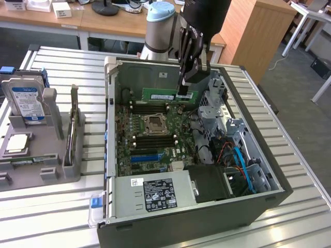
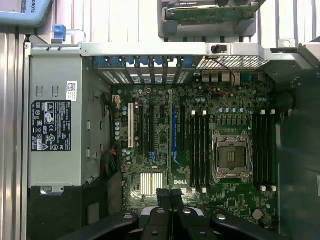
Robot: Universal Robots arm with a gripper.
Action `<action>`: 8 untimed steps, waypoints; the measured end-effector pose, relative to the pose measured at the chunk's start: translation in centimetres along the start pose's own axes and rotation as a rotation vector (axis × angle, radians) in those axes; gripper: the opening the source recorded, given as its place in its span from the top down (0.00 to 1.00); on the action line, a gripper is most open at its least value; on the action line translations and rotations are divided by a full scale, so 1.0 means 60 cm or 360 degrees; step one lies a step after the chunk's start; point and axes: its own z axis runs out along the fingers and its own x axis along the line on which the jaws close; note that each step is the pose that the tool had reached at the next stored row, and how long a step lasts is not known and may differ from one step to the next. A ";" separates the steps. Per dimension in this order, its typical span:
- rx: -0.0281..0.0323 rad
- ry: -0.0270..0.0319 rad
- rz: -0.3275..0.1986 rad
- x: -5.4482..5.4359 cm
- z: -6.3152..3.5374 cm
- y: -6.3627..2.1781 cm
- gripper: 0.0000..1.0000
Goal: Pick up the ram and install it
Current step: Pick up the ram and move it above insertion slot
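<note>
The ram (image 1: 164,95) is a long thin green stick with a small white label. It hangs level and on edge inside the open computer case (image 1: 111,155), above the far part of the motherboard (image 1: 150,139). My gripper (image 1: 182,94) is shut on the stick near its end on the exterior view's right. In the wrist view the black fingers (image 2: 163,197) are pressed together over the motherboard (image 2: 150,165). Black memory slots (image 2: 198,150) lie beside the CPU socket (image 2: 231,156), with more slots (image 2: 266,150) on its other side.
On the exterior view's left, a grey holder (image 1: 46,170) carries a silver hard drive (image 1: 26,101) and a square CPU chip (image 1: 15,144). A power supply (image 1: 155,194) fills the case's near end. Drive cages and cables (image 1: 238,155) crowd the exterior view's right.
</note>
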 end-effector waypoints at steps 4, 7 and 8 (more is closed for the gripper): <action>0.00000 0.00000 0.0000 -0.007 0.000 0.000 0.88; 0.00000 -0.00002 0.0000 -0.017 0.001 0.000 0.88; -0.00001 0.00001 0.0000 -0.033 0.003 0.001 0.88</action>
